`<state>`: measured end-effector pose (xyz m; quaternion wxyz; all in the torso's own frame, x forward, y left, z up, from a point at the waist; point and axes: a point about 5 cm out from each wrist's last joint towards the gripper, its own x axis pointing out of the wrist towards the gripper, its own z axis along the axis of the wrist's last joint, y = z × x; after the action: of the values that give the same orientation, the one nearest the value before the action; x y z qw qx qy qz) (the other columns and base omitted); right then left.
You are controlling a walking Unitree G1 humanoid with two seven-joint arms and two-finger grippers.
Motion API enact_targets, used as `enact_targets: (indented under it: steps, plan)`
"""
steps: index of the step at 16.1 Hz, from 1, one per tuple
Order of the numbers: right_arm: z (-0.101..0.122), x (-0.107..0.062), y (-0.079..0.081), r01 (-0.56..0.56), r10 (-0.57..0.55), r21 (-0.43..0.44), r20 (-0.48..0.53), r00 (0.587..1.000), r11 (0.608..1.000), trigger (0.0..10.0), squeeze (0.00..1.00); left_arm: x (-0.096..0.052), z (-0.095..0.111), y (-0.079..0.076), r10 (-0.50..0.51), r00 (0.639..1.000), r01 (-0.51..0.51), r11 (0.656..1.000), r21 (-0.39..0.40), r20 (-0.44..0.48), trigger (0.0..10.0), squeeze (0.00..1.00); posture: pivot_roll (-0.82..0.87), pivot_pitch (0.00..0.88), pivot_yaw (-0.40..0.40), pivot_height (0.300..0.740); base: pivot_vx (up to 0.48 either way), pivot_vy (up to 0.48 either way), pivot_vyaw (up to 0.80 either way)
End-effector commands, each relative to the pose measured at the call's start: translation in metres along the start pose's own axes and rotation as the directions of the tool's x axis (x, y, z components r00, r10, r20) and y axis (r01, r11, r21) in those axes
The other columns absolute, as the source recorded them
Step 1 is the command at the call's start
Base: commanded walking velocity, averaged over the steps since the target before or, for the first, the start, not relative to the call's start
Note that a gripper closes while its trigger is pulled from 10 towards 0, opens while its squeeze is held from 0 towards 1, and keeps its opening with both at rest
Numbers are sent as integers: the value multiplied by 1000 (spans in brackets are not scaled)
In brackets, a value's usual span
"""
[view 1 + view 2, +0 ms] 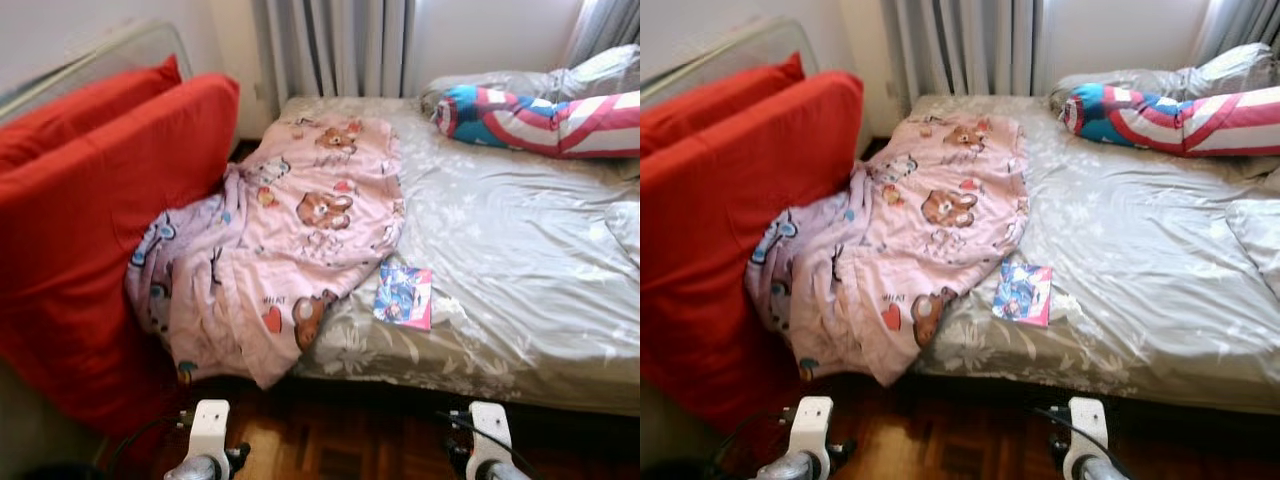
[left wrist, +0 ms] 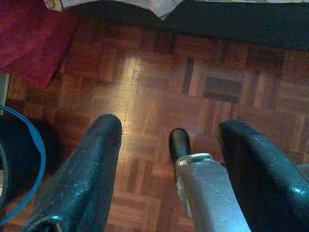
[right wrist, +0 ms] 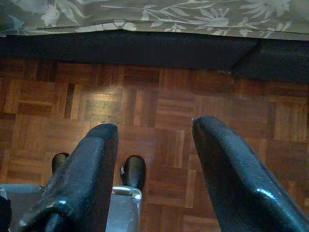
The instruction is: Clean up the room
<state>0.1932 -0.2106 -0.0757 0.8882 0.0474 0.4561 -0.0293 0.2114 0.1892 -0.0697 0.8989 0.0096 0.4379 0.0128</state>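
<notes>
Pink teddy-bear blanket (image 1: 290,250) is crumpled on the bed (image 1: 520,250), hanging off its near edge beside the booklet (image 1: 403,295); likely light, limp, non-slippery, so pinch a bunched fold at the edge; left gripper (image 2: 169,159) and right gripper (image 3: 154,154) both spread, empty, low over the floor.

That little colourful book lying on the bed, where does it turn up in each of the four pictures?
Left eye view: the book lies near the bed's front edge, beside the pink teddy-bear blanket.
Right eye view: same spot, slightly further left in the picture.
Left wrist view: not in it.
Right wrist view: not in it.
Shared landmark: the grey floral sheet.
</notes>
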Motion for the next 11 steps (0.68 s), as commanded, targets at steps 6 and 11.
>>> enact_targets:
  steps: [6,11]
  plan:
    - [1,0,1,9,-9,2,5,1000,1000,10000,0,-1,0,6,16,1000,-16,1000,1,1,10000,0,-36,0,32,740,216,0,-256]
    - [2,0,1,12,-12,0,10,1000,1000,10000,0,-1,0,6,15,1000,-15,1000,5,0,10000,0,-35,0,31,740,266,0,0]
